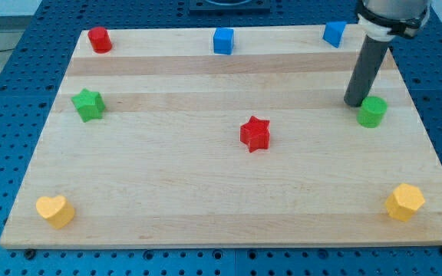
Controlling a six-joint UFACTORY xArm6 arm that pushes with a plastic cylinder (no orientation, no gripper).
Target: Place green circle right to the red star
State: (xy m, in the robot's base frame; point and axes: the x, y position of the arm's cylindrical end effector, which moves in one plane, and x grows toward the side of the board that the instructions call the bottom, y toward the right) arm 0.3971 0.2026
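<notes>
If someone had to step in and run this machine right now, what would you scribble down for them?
My tip sits just to the view's upper left of the green circle, close beside it; contact cannot be told.
The green circle is near the board's right edge, far to the view's right of the red star, which sits mid-board.
Done: the tip has reached the circle, nothing more.
Left: push the circle toward the view's left until it rests just right of the star. The tip probably needs to come round to the circle's right side first.

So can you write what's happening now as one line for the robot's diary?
my tip: touching green circle, on its upper-left | red star: mid-board, far left of circle | placement: not done
</notes>
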